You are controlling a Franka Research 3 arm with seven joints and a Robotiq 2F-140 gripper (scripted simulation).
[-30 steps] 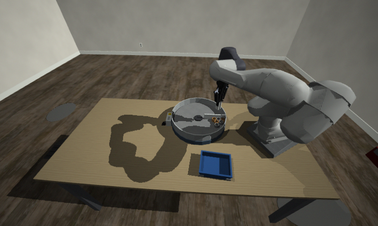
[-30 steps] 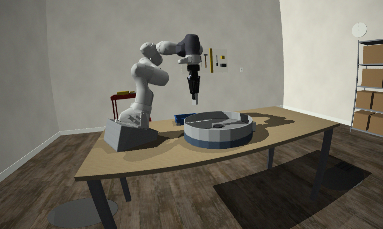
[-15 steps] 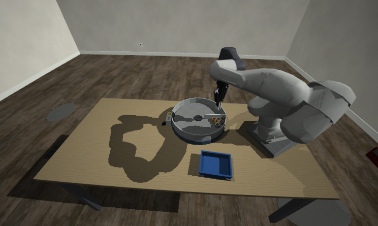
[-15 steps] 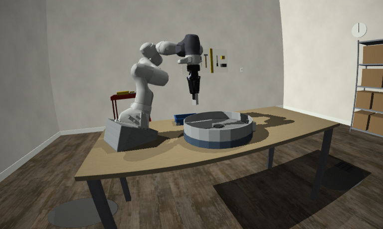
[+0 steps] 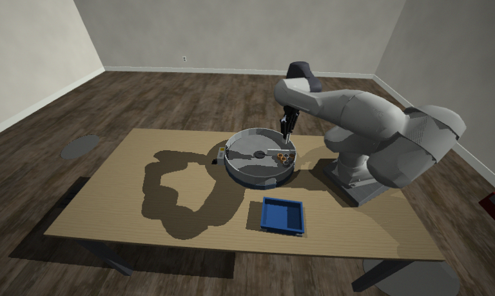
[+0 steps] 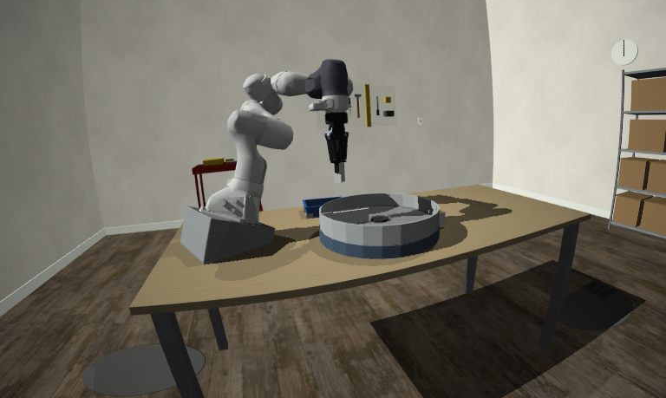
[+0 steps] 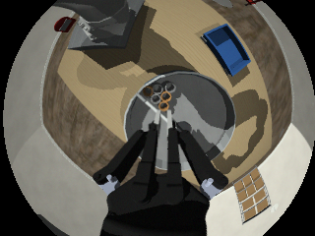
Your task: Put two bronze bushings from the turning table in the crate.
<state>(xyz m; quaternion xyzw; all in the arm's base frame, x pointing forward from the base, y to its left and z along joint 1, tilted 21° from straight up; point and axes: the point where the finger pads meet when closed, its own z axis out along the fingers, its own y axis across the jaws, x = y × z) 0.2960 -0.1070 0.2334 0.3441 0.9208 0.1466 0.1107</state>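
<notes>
Fingers (image 5: 287, 137) (image 6: 338, 177) nearly closed, nothing held, above the turning table (image 5: 260, 181) (image 6: 378, 234) (image 7: 197, 90); its bushings (image 5: 283, 158) (image 7: 165, 96) are clustered beside its divider (image 5: 277, 151) (image 6: 349, 210) (image 7: 152, 106), presumably gathered by rotation.

Dim, flat light; hard arm shadow on tabletop (image 5: 196, 134) (image 6: 275, 269) (image 7: 169, 36), far side of turntable (image 5: 255, 180) (image 6: 378, 234) (image 7: 129, 105) from arm base. Wrist pic: fisheye, black corners.
</notes>
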